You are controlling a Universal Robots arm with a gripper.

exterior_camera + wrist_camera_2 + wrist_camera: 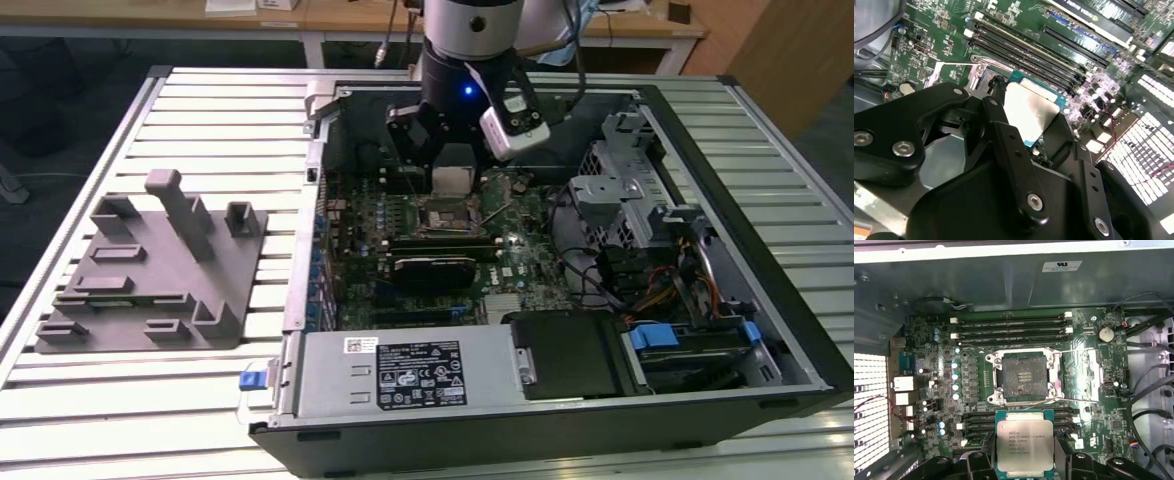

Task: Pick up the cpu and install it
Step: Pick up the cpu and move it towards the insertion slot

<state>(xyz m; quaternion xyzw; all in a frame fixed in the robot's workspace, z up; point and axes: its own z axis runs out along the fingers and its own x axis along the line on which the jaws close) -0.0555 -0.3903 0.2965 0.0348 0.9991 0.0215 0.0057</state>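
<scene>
Clamping the cpu (1025, 447) edgewise, the gripper (1030, 120) holds it near the open socket (1024, 376); seating likely demands exact alignment.

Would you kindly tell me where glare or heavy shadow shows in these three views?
In the second wrist view, the cpu lid glares near white and the perforated grille is blown out; in the first wrist view, the grille washes out too; in the exterior view, the case interior sits in shade.
</scene>
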